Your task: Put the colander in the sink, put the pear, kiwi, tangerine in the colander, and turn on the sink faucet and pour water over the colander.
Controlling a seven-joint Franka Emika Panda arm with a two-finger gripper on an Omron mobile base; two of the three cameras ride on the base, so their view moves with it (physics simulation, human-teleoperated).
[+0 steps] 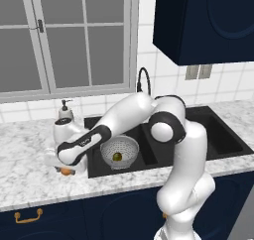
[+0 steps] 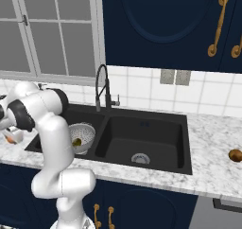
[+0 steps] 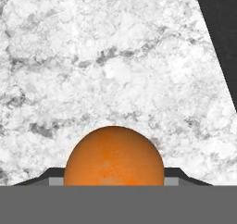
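Now the tangerine is being held between the two fingers of the gripper, just over the marble counter left of the sink. Nearby, a dark green fruit is being kept in the colander.

The round silver-grey perforated metal colander looks dull and finely holed. The black rectangular sink is matt, its round drain shiny silver metal. The white marble-look counter is smooth, veined grey. The small round orange tangerine has a faintly mottled, satin skin.
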